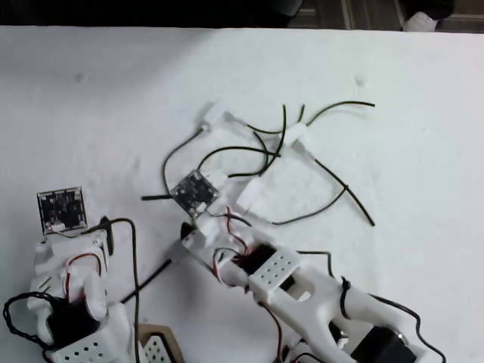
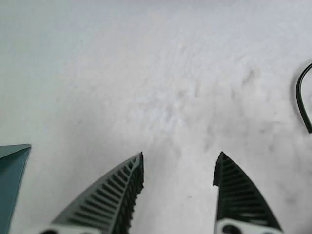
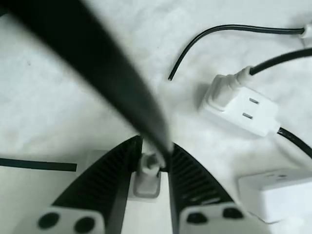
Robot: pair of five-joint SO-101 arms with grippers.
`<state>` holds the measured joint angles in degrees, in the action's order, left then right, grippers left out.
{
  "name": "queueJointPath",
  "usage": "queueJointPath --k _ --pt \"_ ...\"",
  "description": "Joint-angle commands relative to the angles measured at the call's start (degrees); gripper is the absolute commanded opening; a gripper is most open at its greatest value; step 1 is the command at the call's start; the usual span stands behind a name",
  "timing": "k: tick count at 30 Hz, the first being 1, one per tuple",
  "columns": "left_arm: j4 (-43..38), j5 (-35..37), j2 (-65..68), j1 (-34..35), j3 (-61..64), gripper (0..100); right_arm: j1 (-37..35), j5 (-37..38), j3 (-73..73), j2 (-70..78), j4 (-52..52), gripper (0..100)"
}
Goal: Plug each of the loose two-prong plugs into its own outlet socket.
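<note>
A white two-prong plug [image 3: 146, 181] is sitting between the black ribbed jaws of the right gripper [image 3: 153, 146], which are pinching it from both sides. Its thick black cord [image 3: 97, 63] is running away across the white table [image 3: 58, 112]. The jaws are hiding the prongs, so I cannot tell which way they are pointing. Near the plug but apart from the jaws, a white outlet socket [image 3: 251, 112] is lying flat with its two slots facing up. A white moulded end [image 3: 222, 92] on a black lead is joined to one side of it. Another white block [image 3: 275, 195] is lying just beside that socket.

From overhead, the right arm [image 1: 302, 287] is sitting angled in from the near right toward the middle of the table. There, black leads [image 1: 333, 200] are looping around more white pieces [image 1: 215, 115]. The left gripper [image 2: 181, 154] is hanging over bare tabletop at the near left with its jaws spread wide. A black lead [image 2: 302, 97] is curving past at one side.
</note>
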<state>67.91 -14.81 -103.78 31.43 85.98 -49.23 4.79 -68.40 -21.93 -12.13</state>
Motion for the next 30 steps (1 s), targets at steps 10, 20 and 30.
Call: queueJointPath --k 10,20,30 --pt "-1.05 -0.70 -0.75 0.04 -0.18 24 -1.10 1.32 3.16 1.54 -15.34 1.7" --pt "-1.41 -0.70 -0.75 0.04 0.62 24 -1.10 4.04 3.25 1.27 -18.86 1.7" --pt "-2.20 -0.70 -0.75 -0.57 1.23 24 -1.01 6.59 7.65 1.63 -29.05 1.7"
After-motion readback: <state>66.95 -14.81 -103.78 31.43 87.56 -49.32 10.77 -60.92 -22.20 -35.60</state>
